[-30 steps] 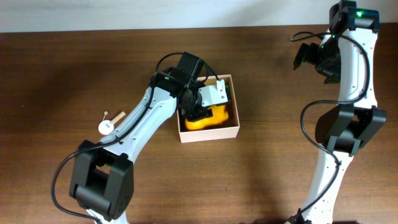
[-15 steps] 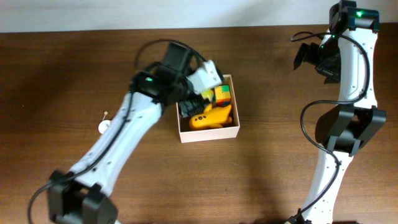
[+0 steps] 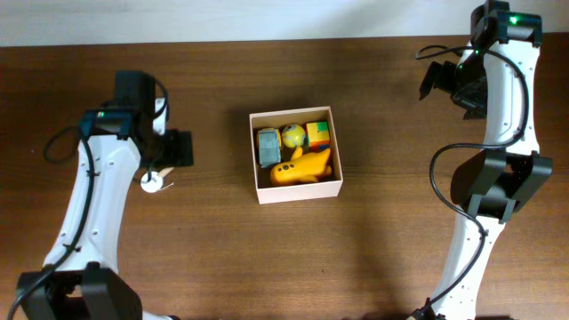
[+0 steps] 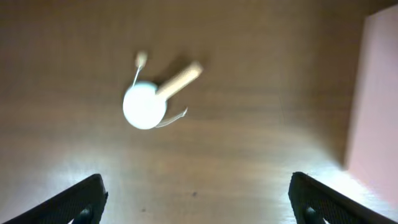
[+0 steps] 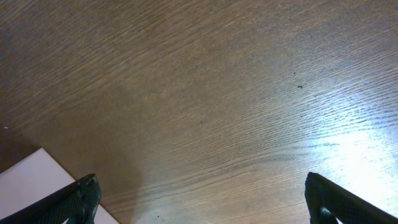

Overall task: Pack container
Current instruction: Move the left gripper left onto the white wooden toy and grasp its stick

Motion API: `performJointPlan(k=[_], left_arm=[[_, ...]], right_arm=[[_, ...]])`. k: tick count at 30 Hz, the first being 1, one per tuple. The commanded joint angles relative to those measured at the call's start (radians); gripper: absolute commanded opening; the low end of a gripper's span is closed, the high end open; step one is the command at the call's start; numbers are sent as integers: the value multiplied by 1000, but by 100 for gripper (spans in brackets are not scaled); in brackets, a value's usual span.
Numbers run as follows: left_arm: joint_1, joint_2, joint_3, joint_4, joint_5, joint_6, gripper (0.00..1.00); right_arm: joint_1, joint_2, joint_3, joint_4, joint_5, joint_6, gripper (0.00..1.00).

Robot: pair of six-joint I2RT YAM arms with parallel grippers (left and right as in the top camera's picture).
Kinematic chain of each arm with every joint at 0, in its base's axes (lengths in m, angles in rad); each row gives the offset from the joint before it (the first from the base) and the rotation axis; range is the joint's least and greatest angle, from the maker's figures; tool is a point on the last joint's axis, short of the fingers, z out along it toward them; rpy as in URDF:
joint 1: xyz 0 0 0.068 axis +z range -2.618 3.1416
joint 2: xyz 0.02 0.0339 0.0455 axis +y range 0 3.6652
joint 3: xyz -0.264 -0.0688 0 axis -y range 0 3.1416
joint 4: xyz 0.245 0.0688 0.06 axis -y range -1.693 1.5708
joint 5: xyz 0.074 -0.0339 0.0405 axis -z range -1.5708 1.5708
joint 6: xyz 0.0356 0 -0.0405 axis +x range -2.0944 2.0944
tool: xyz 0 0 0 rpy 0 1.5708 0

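We see wide bare table between the container and the right arm, and more in front of it. Toys crowd the container's floor. Left of it, a small white disc lies just beside the left gripper
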Motion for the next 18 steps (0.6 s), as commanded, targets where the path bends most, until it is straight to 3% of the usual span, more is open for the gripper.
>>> performJointPlan(k=[1, 10, 18], left_arm=[[76, 1, -182, 84, -25, -16, 95], [85, 3, -341, 397, -1, 310, 96], [85, 35, -357, 515, 68, 595, 100]], right_arm=[[-7, -1, 16, 0, -5, 9, 99], [-7, -1, 16, 0, -5, 9, 99], [-7, -1, 16, 0, -5, 9, 99]])
